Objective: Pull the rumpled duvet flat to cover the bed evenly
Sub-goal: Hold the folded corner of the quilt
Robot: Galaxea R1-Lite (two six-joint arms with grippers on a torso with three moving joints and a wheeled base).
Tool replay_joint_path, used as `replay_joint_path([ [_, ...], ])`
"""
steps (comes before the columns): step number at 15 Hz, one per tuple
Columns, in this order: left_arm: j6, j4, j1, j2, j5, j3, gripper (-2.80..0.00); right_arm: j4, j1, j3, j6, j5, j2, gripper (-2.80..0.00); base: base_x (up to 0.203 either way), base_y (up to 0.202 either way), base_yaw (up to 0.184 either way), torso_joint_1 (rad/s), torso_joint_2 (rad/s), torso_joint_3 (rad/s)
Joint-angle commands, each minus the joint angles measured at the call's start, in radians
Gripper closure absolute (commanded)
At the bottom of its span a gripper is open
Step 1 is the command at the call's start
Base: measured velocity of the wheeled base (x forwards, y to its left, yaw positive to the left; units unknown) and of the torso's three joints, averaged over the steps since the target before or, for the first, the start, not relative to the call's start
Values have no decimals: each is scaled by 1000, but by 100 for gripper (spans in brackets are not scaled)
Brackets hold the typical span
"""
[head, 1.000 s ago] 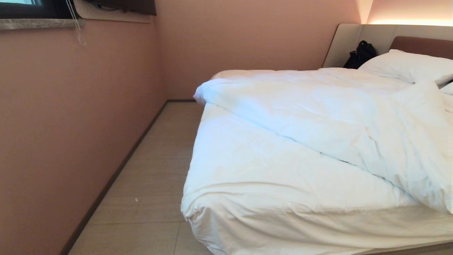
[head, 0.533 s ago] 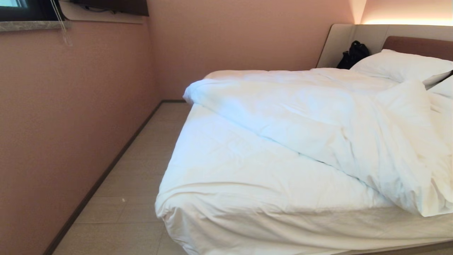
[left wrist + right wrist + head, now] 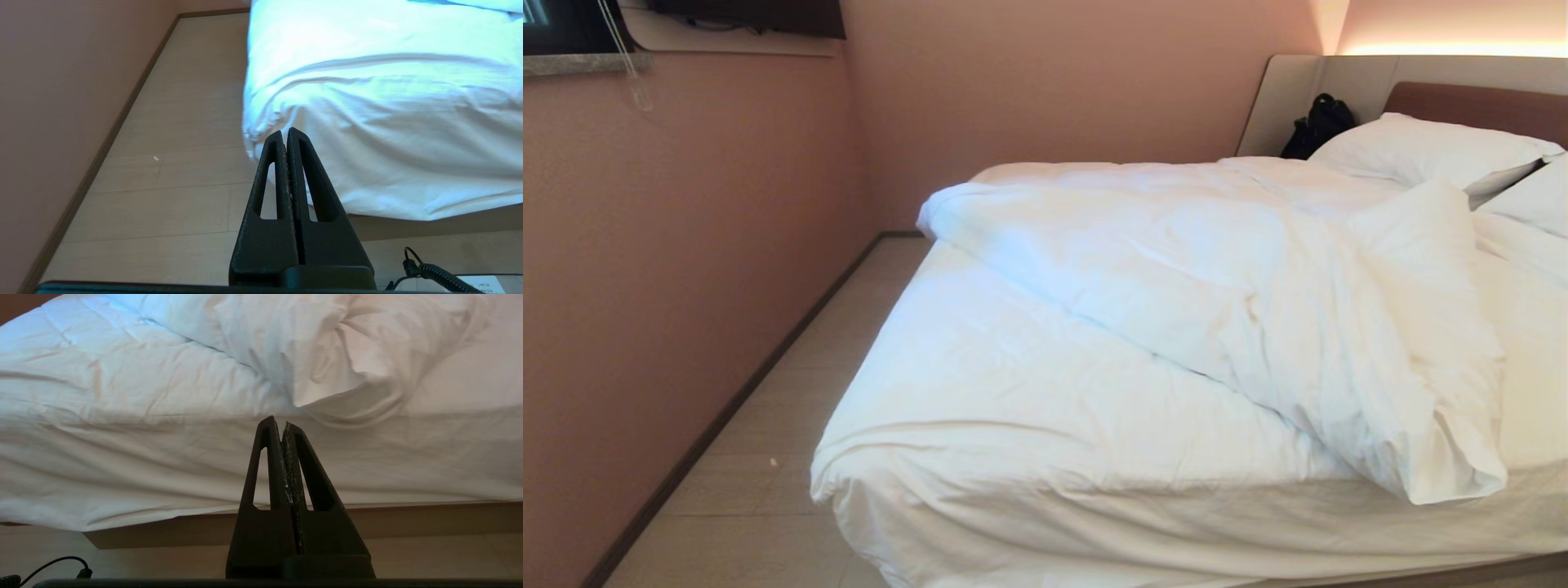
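The white duvet (image 3: 1176, 269) lies rumpled on the bed (image 3: 1535, 367). One thick fold is thrown back diagonally, and its loose corner (image 3: 1445, 482) ends near the foot edge. The rest does not reach the near left corner. Neither arm shows in the head view. In the left wrist view my left gripper (image 3: 285, 132) is shut and empty, low above the floor, pointing at the near left corner of the bed (image 3: 388, 102). My right gripper (image 3: 278, 422) is shut and empty too, facing the foot edge below the folded-back duvet (image 3: 318, 355).
A pink wall (image 3: 686, 286) runs along the bed's left side, with a narrow strip of floor (image 3: 792, 425) between. Two pillows (image 3: 1421, 147) and a black bag (image 3: 1311, 126) lie against the headboard (image 3: 1470, 98). The brown base (image 3: 408, 518) juts out under the mattress.
The whole head view has slid leftward, so the camera has moved; more of the bed's right side and the duvet's corner now show. The duvet itself has not moved.
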Motion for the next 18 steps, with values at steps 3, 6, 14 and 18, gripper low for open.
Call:
replay_joint_path([
  [3,-1,1,0,0,0,0,0,-1,0,0,0,0,1,0,0,-195,-2,1,4,3],
  [6,-1,1,0,0,0,0,0,0,0,0,0,0,1,0,0,-192,0,0,5,5],
  [14,1,1,0,0,-2,0,0,-1,0,0,0,0,1,0,0,-195,-1,3,2,4],
  [18,-4,1,0,0,-2,2,0,0,0,0,0,0,1,0,0,-79,-1,0,3,2],
])
